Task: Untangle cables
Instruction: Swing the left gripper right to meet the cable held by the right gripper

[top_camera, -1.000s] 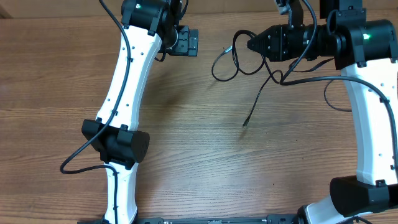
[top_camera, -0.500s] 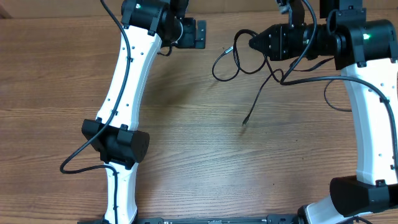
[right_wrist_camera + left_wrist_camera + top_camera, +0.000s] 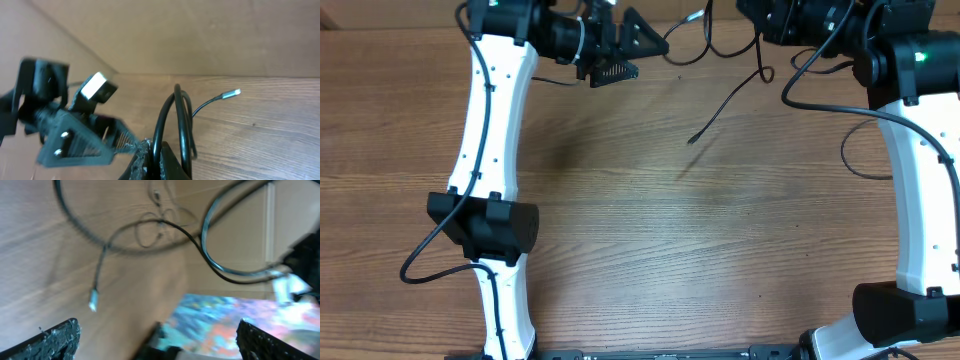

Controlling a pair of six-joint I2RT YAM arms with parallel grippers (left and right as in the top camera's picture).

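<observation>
Up at the far edge of the wooden bench, the two arms reach toward each other. The right tool is closed tight on the thin black cables. In the right wrist view, a loop of black cord stands up out of its pinched fingers. One small silvery plug sticks out to the side past the loop.

From above, the cables sit between the two tools, near the top of the bench. A few loops curl just beside the right tool. One long cord runs away from the loops, slanting toward the middle of the bench. It ends in a little plug end. I cannot tell if that end lies flat on the wood or hangs a bit above it.

The left tool is wide open, with its two dark fingers far apart. It holds nothing. Its tip is just beside the nearest loop, and I cannot tell if it touches the loop. The left wrist view is blurry, but it shows the looping cords and one pale plug in front of the open fingers.
</observation>
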